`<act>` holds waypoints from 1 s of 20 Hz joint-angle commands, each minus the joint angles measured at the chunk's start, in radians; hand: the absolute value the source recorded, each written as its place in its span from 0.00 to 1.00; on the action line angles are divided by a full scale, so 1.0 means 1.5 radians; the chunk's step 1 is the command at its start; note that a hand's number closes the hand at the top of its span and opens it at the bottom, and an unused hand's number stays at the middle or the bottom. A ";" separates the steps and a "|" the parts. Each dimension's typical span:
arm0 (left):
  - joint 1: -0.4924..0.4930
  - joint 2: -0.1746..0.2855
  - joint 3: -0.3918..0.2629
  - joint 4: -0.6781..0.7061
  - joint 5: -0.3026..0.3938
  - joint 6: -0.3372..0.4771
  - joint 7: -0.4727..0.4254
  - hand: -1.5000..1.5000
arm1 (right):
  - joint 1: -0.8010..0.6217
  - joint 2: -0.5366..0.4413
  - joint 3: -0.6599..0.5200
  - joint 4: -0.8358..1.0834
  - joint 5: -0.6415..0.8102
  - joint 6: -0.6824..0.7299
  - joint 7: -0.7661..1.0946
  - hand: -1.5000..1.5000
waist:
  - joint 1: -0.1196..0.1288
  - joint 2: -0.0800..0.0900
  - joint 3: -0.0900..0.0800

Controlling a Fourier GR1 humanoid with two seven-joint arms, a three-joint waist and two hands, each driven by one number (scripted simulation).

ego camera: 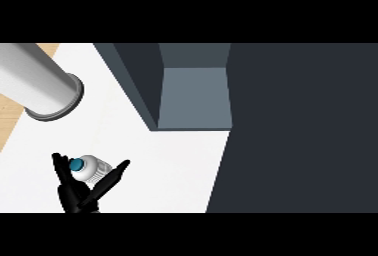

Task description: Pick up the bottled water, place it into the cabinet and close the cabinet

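One hand showed: left hand [77,194], fingers and thumb spread wide round the bottled water [90,168], low left on white counter [173,165], outside open cabinet [193,95].

One bottled water [90,168], one cabinet [193,95], one black hand [76,196], one grey cylinder [37,80], one white counter [166,167]
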 commanded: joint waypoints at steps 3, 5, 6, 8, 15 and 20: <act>-0.003 -0.004 -0.046 0.078 0.096 0.006 -0.109 0.00 | 0.037 -0.052 -0.002 -0.085 0.048 0.011 0.025 0.00 | -0.001 0.000 0.000; -0.026 0.004 0.042 0.107 0.055 -0.041 -0.088 0.00 | 0.036 -0.048 0.025 -0.102 0.078 -0.001 0.032 0.00 | -0.002 -0.001 0.000; -0.007 -0.004 0.021 0.133 0.099 -0.073 -0.146 0.00 | 0.029 -0.047 0.010 -0.078 0.058 0.004 0.026 0.00 | 0.000 0.000 0.000; -0.030 -0.004 0.032 0.138 0.094 -0.068 -0.137 0.00 | 0.007 -0.042 0.010 -0.104 0.075 -0.009 0.076 0.00 | 0.000 0.000 0.000; -0.052 -0.004 0.052 0.193 0.117 -0.157 -0.192 0.00 | -0.008 -0.038 0.007 -0.090 0.072 -0.025 0.062 0.00 | 0.000 0.000 0.000; -0.061 -0.004 0.042 0.168 0.147 -0.152 -0.177 1.00 | -0.003 -0.031 0.078 -0.094 0.125 -0.050 0.086 0.00 | -0.001 -0.002 0.000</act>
